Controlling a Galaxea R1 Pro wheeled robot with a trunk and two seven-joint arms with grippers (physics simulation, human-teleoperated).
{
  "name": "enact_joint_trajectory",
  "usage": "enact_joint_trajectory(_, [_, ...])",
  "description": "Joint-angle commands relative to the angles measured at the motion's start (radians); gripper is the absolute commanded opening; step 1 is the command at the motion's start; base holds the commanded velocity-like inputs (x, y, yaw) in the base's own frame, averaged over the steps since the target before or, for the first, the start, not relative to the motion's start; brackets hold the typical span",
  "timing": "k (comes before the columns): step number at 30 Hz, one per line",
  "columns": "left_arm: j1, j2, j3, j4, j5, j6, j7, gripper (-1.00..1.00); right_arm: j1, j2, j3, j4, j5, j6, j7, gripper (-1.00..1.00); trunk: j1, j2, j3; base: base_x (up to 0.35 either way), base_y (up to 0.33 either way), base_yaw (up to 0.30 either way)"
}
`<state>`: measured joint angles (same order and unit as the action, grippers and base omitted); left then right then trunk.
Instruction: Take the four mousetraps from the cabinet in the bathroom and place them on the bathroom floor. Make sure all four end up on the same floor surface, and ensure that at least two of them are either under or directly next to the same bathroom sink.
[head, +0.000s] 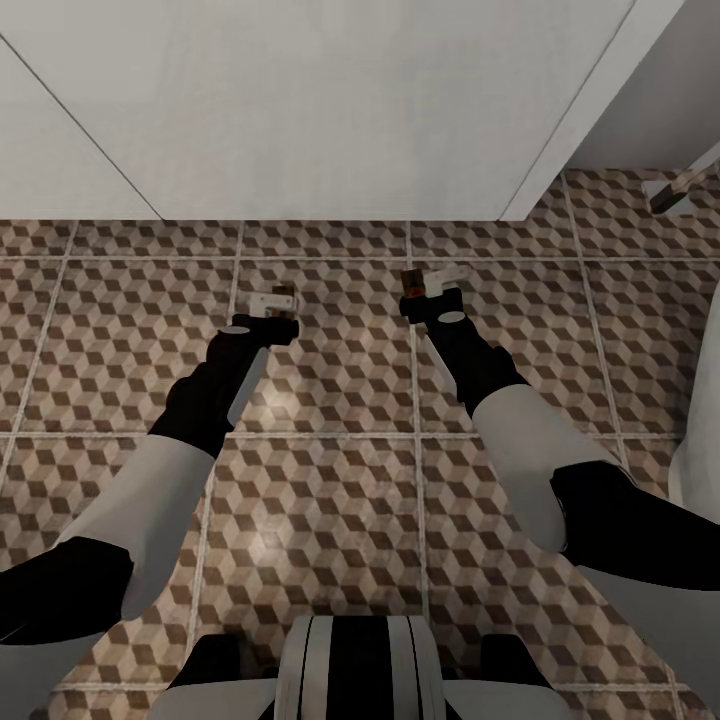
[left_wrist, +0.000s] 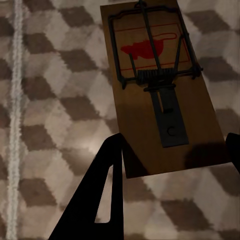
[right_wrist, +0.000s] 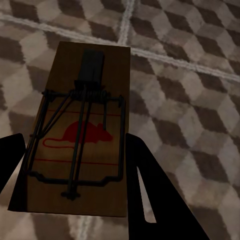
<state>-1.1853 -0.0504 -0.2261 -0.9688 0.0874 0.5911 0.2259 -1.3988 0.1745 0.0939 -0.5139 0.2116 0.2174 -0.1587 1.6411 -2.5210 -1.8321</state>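
Each end effector, left (head: 272, 312) and right (head: 428, 291), grips a flat tan wooden mousetrap (left_wrist: 157, 85) (right_wrist: 80, 145) mid-frame above the cube-patterned tile floor (head: 330, 380), seemingly for placing.

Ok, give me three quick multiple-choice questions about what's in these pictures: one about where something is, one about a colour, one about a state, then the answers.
1. Where are both arms held?
A. Over the tiled bathroom floor
B. Inside a drawer
C. Above a sink basin

2. What colour is the mouse mark on the mousetrap in the left gripper?
A. Blue
B. Red
C. Green

3. What is the right gripper doing?
A. Open and holding nothing
B. Shut on a mousetrap
C. Shut on a towel

Answers:
1. A: the head view shows the left gripper and right gripper above the bathroom floor.
2. B: the left mousetrap bears a red mouse mark.
3. B: the dark fingers flank the right mousetrap on both sides.
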Motion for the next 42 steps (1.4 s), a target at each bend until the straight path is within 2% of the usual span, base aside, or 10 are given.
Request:
enact_joint_trajectory(1, [0.000,0.000,-0.004,-0.001,0.008,0.004,0.007,-1.00,0.000,0.000,0.003,-0.001,0.008,0.008,-0.002,-1.00,0.000,0.000,0.000,0.000,0.000,0.000])
enact_joint_trajectory(20, [0.000,0.000,-0.006,-0.001,0.008,0.004,0.007,-1.00,0.000,0.000,0.004,0.029,0.008,0.007,-0.001,-1.00,0.000,0.000,0.000,0.003,0.000,0.000])
enact_joint_trajectory(34, [0.000,0.000,-0.006,-0.007,0.008,0.004,0.007,-1.00,0.000,0.000,0.005,0.077,0.008,-0.002,0.000,-1.00,0.000,0.000,0.000,0.172,0.000,0.000])
enact_joint_trajectory(42, [0.000,0.001,-0.006,-0.003,0.008,0.004,0.007,-1.00,0.000,0.000,0.005,0.086,0.008,-0.003,0.001,-1.00,0.000,0.000,0.000,0.031,0.000,0.000])
